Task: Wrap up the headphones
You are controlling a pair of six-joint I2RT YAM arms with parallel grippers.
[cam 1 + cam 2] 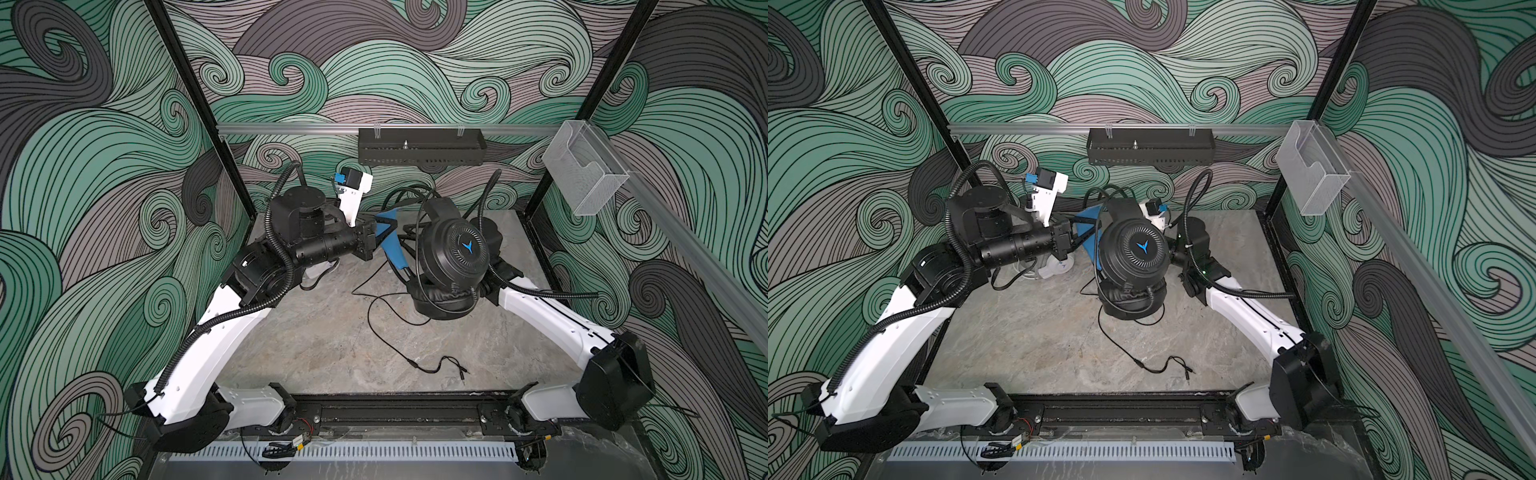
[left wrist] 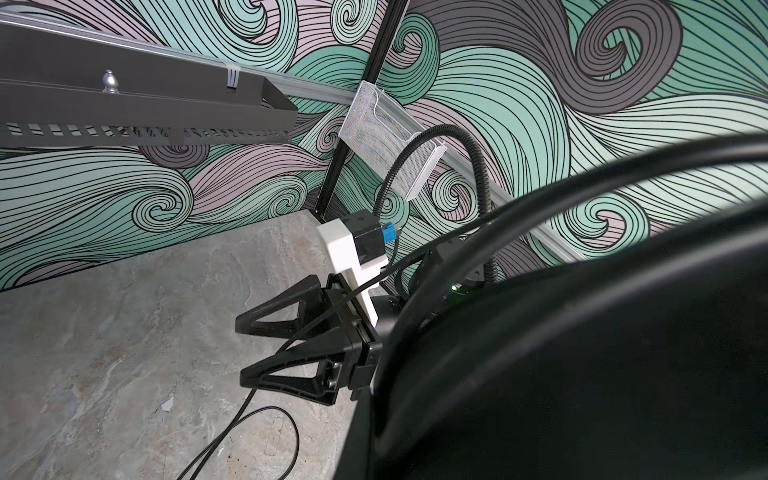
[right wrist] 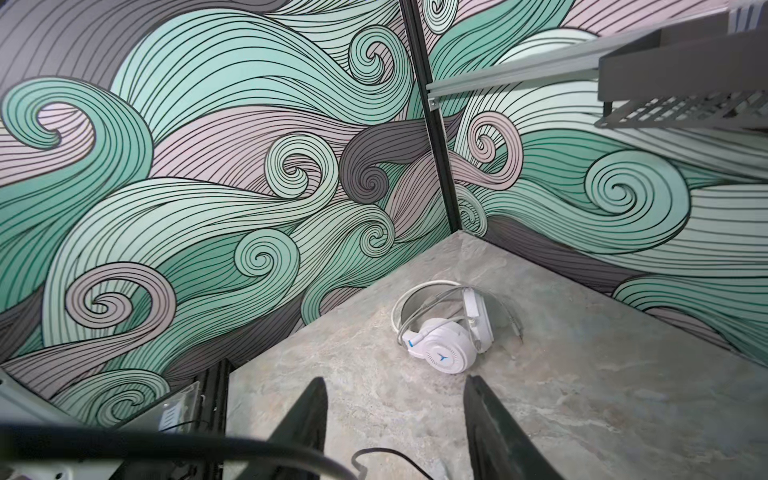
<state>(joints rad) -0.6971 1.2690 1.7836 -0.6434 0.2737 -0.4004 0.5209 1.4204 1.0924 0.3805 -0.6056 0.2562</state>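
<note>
The black headphones hang above the table in the middle of both top views, one cup facing up and the padded cup below. My left gripper is shut on their blue-lined band. In the left wrist view they fill the near side as a dark mass that hides my own jaws. My right gripper sits behind the headset, open and holding nothing. The thin black cable trails onto the table to its plugs. The white headphones lie in the far left corner.
A black perforated tray hangs on the rear rail, and a silver mesh holder on the right rail. Black frame posts stand at the back corners. The grey stone-look table ends at the arms' base rail in front.
</note>
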